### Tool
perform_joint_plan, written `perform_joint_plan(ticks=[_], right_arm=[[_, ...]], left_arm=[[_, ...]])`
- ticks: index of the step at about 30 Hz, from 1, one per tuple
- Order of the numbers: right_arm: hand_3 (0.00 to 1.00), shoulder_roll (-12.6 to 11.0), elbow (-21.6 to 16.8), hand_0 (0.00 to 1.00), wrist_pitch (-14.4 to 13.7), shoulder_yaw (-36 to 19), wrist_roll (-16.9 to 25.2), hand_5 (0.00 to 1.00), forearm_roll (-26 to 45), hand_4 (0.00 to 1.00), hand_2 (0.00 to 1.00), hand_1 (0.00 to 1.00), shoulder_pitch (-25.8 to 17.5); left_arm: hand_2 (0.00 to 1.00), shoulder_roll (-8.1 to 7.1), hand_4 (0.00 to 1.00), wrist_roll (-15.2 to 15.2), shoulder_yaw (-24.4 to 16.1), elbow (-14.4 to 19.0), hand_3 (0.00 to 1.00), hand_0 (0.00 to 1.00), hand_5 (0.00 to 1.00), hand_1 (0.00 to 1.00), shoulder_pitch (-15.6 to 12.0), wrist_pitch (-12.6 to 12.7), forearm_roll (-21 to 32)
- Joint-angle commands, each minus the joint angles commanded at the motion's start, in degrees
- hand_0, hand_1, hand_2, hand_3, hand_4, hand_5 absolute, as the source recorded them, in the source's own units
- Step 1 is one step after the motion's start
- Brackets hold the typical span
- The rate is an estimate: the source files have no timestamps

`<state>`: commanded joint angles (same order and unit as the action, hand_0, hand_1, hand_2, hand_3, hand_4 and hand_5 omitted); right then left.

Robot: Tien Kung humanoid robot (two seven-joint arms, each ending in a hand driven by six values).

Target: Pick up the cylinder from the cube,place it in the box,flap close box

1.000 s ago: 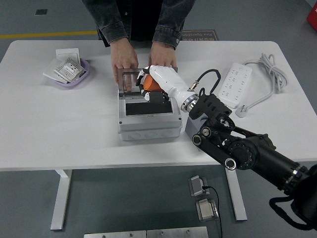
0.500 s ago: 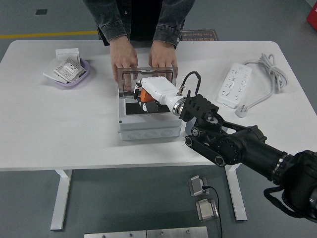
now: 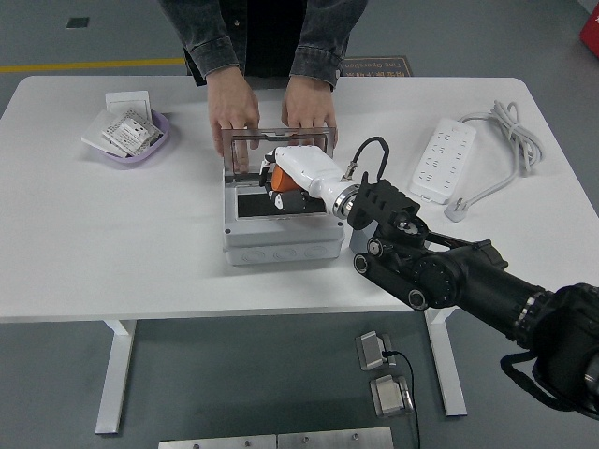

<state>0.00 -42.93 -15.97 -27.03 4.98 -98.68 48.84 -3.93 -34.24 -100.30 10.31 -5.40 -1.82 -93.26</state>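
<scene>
A grey box (image 3: 281, 238) stands at the table's middle with its clear-windowed lid (image 3: 279, 142) raised at the back. A person's two hands (image 3: 234, 120) rest on the lid's top edge and hold it up. My right hand (image 3: 281, 182), white with black fingers, reaches over the open box and is shut on an orange cylinder (image 3: 277, 177), which it holds just inside the box's opening. Most of the cylinder is covered by the hand. My left arm does not show. The cube is partly visible.
A purple dish (image 3: 154, 145) with small packets sits at the back left, a white card behind it. A white power strip (image 3: 442, 161) with its cable (image 3: 513, 131) lies at the right. The grey cube (image 3: 367, 234) stands under my right forearm.
My right hand came down and leftward from the lid's edge into the box opening with the orange cylinder, then edged slightly right. The person's hands stay on the lid.
</scene>
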Motion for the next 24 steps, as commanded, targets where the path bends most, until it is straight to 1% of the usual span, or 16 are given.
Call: perform_joint_plan(ticks=[3, 4, 9, 10, 15, 16, 21, 22, 24], right_arm=[[0.574, 0.00, -0.29, 0.213, -0.14, -0.08, 0.43, 0.025, 0.48, 0.390, 0.491, 0.255, 0.02], [0.669, 0.00, -0.29, 0.250, -0.14, -0.14, 0.55, 0.301, 0.59, 0.558, 0.536, 0.315, 0.02], [0.669, 0.00, 0.01, 0.250, 0.03, -0.79, 1.22, 0.301, 0.82, 0.558, 0.536, 0.315, -0.16], [0.719, 0.00, 0.07, 0.302, 0.06, -0.93, 1.33, 0.470, 0.79, 0.781, 0.591, 0.398, -0.21], [0.719, 0.00, 0.49, 0.302, 0.03, -1.24, 1.72, 0.470, 0.89, 0.781, 0.591, 0.398, -0.50], [0.784, 0.00, 0.56, 0.573, -0.01, -1.25, 1.77, 0.585, 0.93, 0.926, 0.626, 0.550, -0.57], [0.784, 0.00, 0.80, 0.573, 0.03, -1.40, 1.91, 0.585, 1.07, 0.926, 0.626, 0.550, -0.85], [0.793, 0.00, 0.81, 0.702, 0.05, -1.44, 1.91, 0.614, 1.07, 0.981, 0.645, 0.616, -0.87], [0.793, 0.00, 0.77, 0.702, 0.10, -1.54, 1.91, 0.614, 0.98, 0.981, 0.645, 0.616, -0.88]], left_arm=[[0.645, 0.02, 0.749, 0.03, 0.02, 0.00, 0.700, 0.705, 0.539, 0.707, 0.08, 0.01, 0.00], [0.646, 0.02, 0.749, 0.03, 0.04, 0.00, 0.700, 0.706, 0.539, 0.708, 0.10, 0.01, -0.01], [0.646, 0.01, 0.749, 0.06, 0.05, 0.00, 0.700, 0.706, 0.539, 0.708, 0.16, 0.00, -0.09], [0.645, 0.01, 0.750, 0.07, 0.06, 0.00, 0.700, 0.706, 0.538, 0.708, 0.16, 0.00, -0.11], [0.645, 0.06, 0.750, 0.14, 0.20, 0.00, 0.700, 0.706, 0.538, 0.708, 0.17, -0.03, -0.10], [0.645, 0.07, 0.750, 0.16, 0.18, 0.00, 0.701, 0.706, 0.540, 0.708, 0.19, -0.04, -0.15], [0.645, 0.14, 0.750, 0.13, 0.12, 0.00, 0.701, 0.706, 0.540, 0.708, 0.25, -0.13, -0.42], [0.645, 0.15, 0.750, 0.13, 0.11, 0.00, 0.699, 0.706, 0.540, 0.708, 0.25, -0.15, -0.48], [0.645, 0.15, 0.750, 0.11, 0.11, 0.00, 0.699, 0.706, 0.540, 0.708, 0.28, -0.21, -0.61]])
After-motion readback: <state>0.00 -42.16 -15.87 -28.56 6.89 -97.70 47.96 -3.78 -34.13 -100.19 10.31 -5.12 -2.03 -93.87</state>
